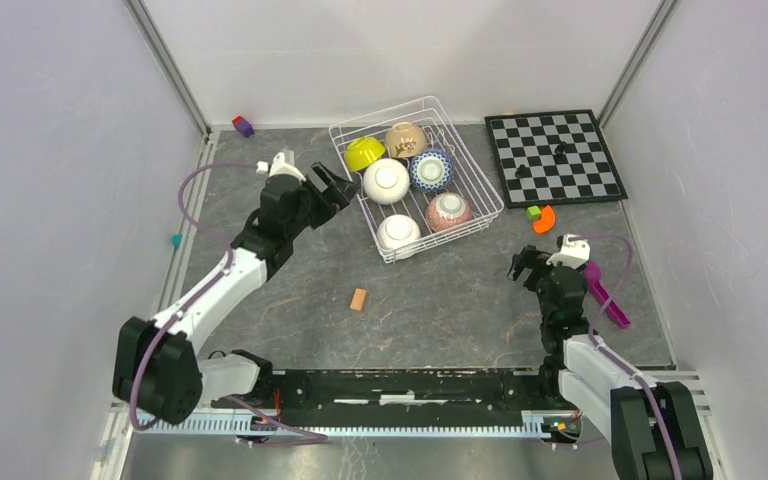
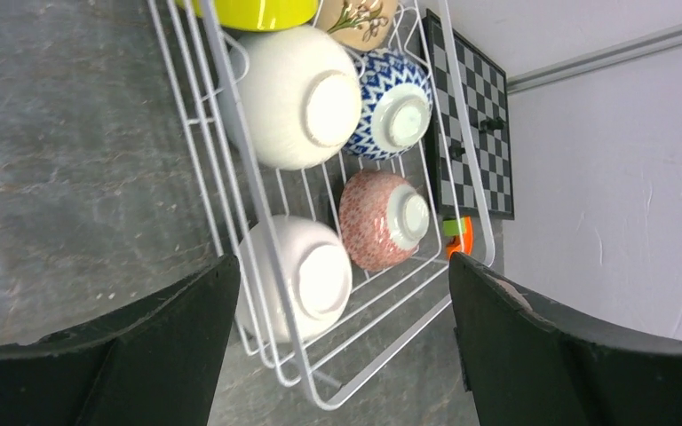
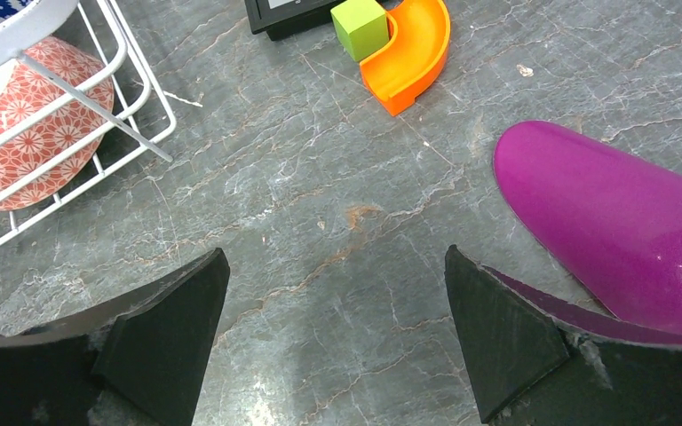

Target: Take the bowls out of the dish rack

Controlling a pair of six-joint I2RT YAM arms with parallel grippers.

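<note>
The white wire dish rack (image 1: 484, 176) stands at the back centre with six upturned bowls in it: lime-green (image 1: 363, 153), beige (image 1: 405, 139), blue-and-white (image 1: 431, 169), pink-red speckled (image 1: 448, 211), a large white one (image 1: 386, 181) and a white one (image 1: 398, 232) at the near end. My left gripper (image 1: 332, 183) is open and empty just left of the rack, beside the large white bowl. In the left wrist view the rack's corner (image 2: 337, 390) and the near white bowl (image 2: 302, 275) lie between the jaws. My right gripper (image 1: 522, 264) is open and empty above bare table.
A chessboard (image 1: 555, 155) lies at the back right. An orange curved piece (image 1: 544, 220) with a green cube (image 1: 532, 211) sits near it. A magenta scoop (image 1: 603, 293) lies by my right arm. A small wooden block (image 1: 359, 299) lies mid-table. A purple block (image 1: 243, 126) is at the back left.
</note>
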